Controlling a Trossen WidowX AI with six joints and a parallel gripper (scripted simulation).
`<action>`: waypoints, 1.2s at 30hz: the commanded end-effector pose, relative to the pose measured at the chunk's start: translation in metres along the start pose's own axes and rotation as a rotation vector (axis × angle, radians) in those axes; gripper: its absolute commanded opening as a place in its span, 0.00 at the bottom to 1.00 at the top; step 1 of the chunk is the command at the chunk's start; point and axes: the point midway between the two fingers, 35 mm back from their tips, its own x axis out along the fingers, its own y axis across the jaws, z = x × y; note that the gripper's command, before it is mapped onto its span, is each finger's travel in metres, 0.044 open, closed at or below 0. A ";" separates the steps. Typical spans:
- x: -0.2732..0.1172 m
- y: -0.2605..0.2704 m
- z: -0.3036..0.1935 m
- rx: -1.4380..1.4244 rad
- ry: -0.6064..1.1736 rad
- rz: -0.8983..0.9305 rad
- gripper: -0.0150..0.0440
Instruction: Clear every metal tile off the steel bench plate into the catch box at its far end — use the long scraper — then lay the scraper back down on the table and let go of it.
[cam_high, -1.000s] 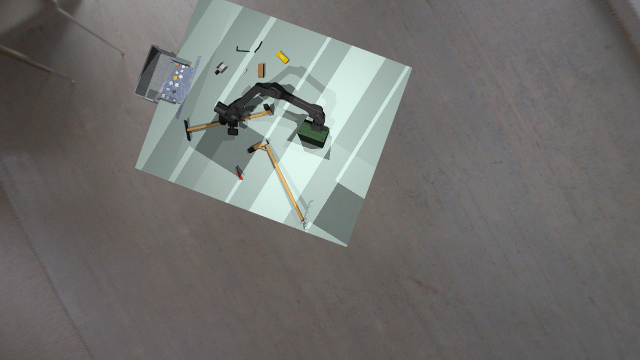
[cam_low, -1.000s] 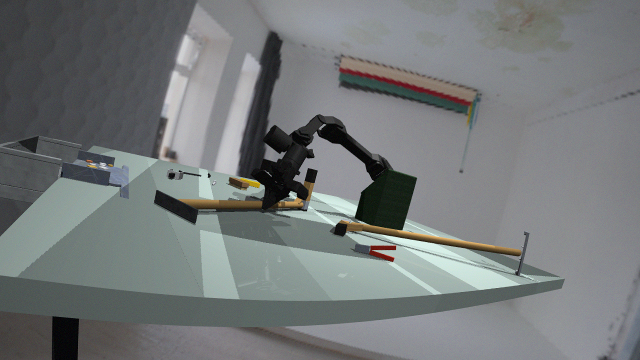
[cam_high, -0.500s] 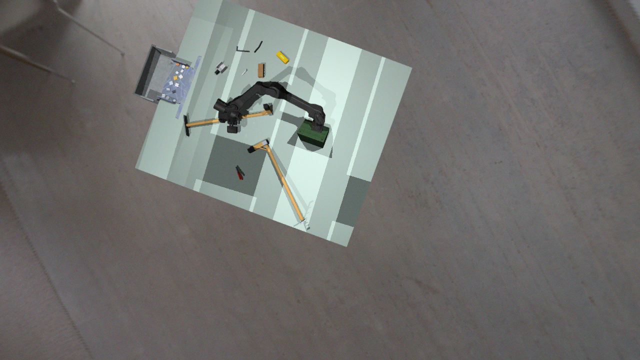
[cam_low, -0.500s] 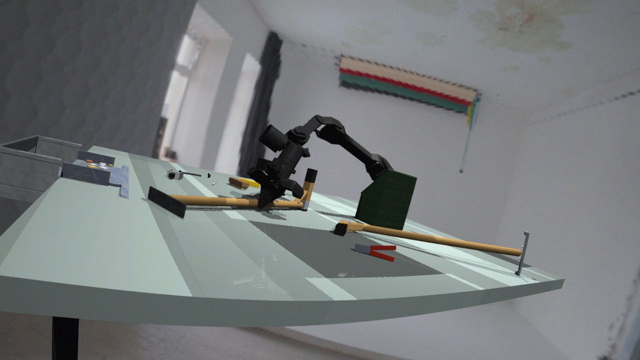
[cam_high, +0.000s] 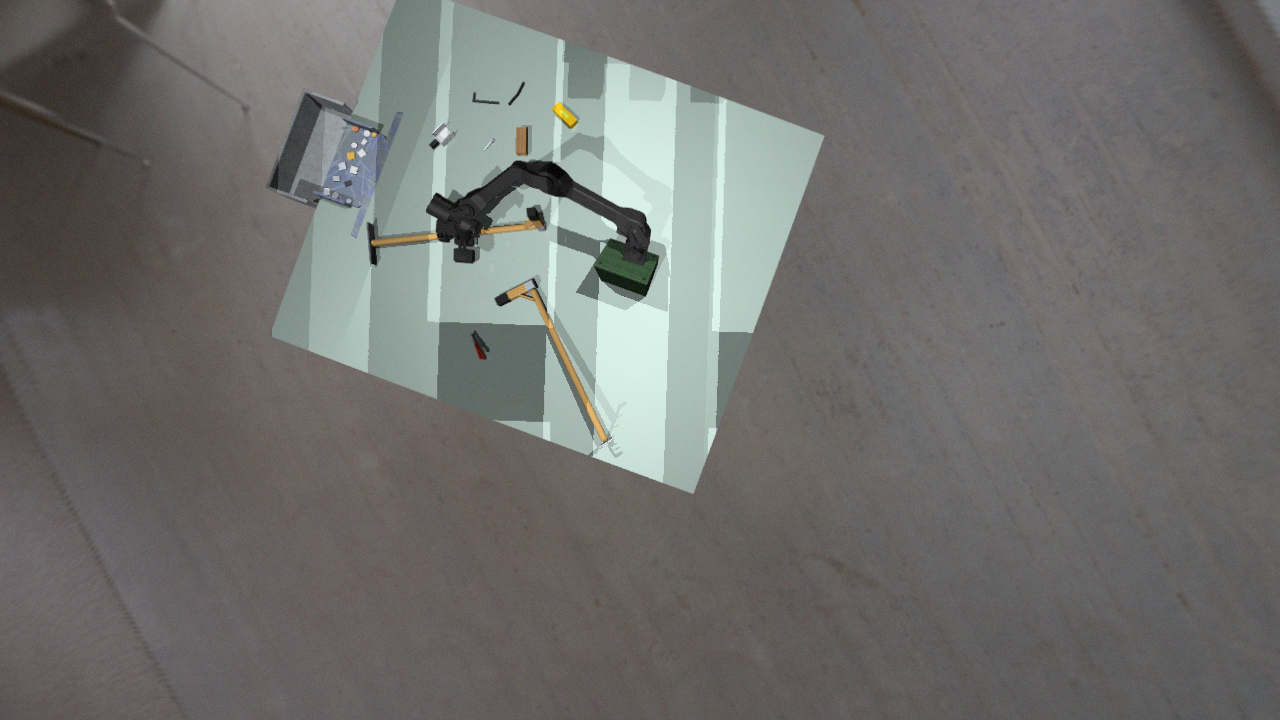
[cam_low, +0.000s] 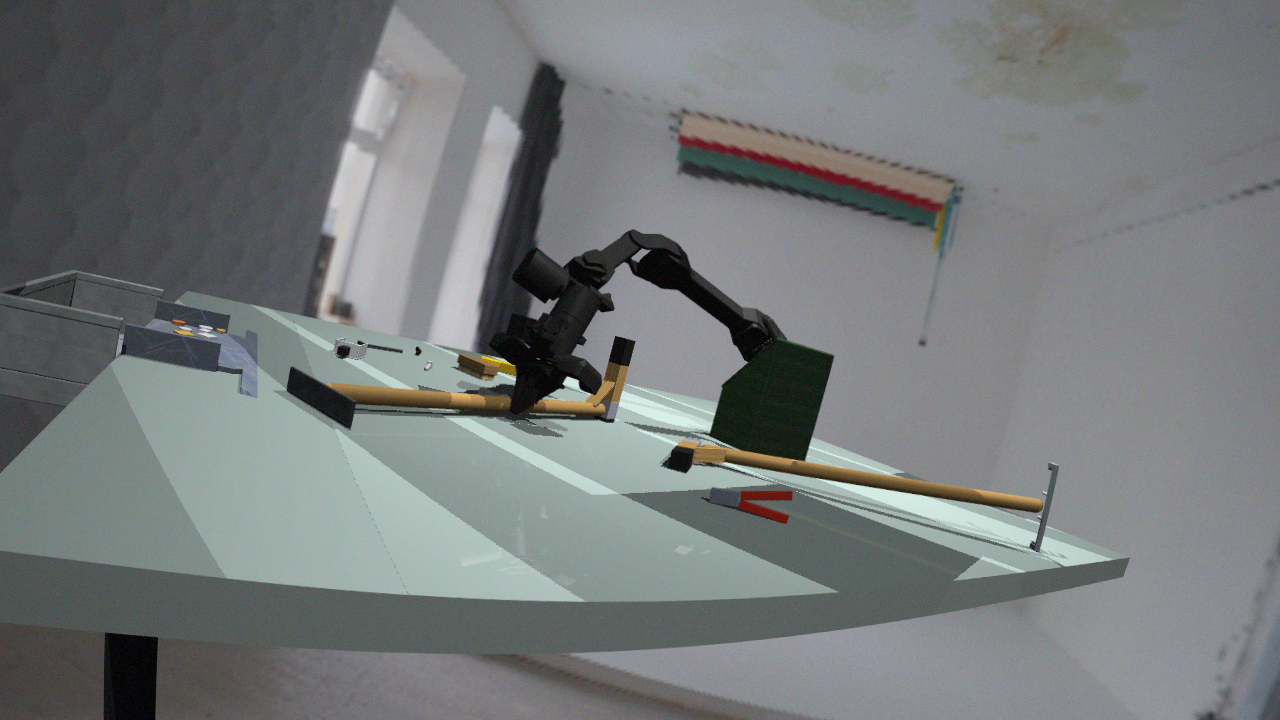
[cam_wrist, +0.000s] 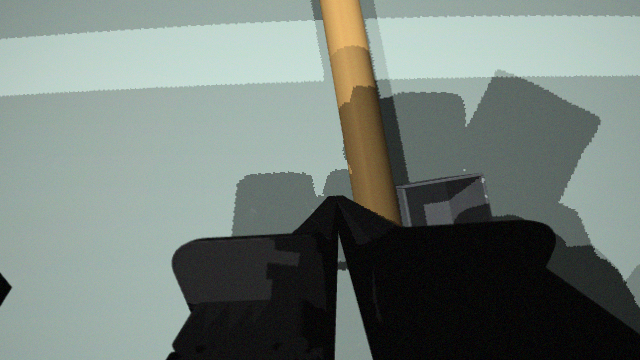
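Note:
The long scraper, a wooden handle (cam_high: 407, 239) (cam_low: 429, 396) (cam_wrist: 350, 65) with a wide dark blade (cam_high: 373, 244) (cam_low: 319, 398), lies on the table. Its blade end points left, toward the side of the plate. My gripper (cam_high: 461, 234) (cam_low: 521, 409) (cam_wrist: 335, 203) is shut with nothing between its fingers. Its tips are together, low beside the handle, which passes behind the right finger in the wrist view. Several small white, orange and dark tiles (cam_high: 353, 169) (cam_low: 204, 328) lie on the blue-grey bench plate (cam_high: 370, 172) (cam_low: 234, 358). The grey catch box (cam_high: 298, 136) (cam_low: 53, 335) stands at its far end.
A wooden-handled rake (cam_high: 572, 367) (cam_low: 877, 479) and red pliers (cam_high: 480, 351) (cam_low: 765, 512) lie toward the front. My arm stands on a green block (cam_high: 626, 264) (cam_low: 778, 394). A brown block (cam_high: 521, 140) (cam_low: 477, 365) and yellow block (cam_high: 564, 114) lie behind the scraper.

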 end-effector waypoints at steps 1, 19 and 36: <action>-0.013 0.001 0.009 0.002 -0.007 -0.002 0.25; -0.078 0.002 0.036 0.003 -0.008 0.001 0.25; -0.138 0.035 0.057 0.007 -0.026 -0.002 0.25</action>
